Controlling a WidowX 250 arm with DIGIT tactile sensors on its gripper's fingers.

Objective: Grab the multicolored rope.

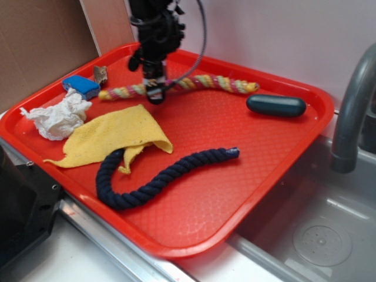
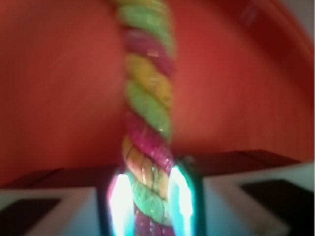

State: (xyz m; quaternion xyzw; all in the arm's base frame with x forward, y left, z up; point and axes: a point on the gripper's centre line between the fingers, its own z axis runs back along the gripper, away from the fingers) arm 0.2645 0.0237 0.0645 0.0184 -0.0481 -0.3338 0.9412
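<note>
We list one red tray (image 1: 282, 170), filling most of the exterior frame, with a steel sink (image 1: 329, 235) at lower right and a grey faucet (image 1: 352, 111) at the right edge. Item one: the multicolored rope (image 1: 200, 82), pink, yellow and pale green strands, lying across the upper middle of the tray from left of centre to right of centre. Item two: the robot's hand (image 1: 155, 93), black, descended from the top of the frame onto the rope's left portion; in the wrist view we see the rope (image 2: 147, 123) running up the middle of the frame and passing between the two fingers (image 2: 184, 196) at the bottom, which sit narrow and pressed against its sides, so we record the hand as closed around the rope. Item three: a dark navy rope (image 1: 158, 176), curved, in the lower left of the tray. Item four: a yellow cloth (image 1: 114, 135) at left, overlapping the navy rope's upper end. Item five: crumpled white paper (image 1: 56, 117) at far left. Item six: a blue block (image 1: 81, 86) at upper left. Item seven: a dark teal oblong object (image 1: 276, 105) at upper right, just below the multicolored rope's right end.
</note>
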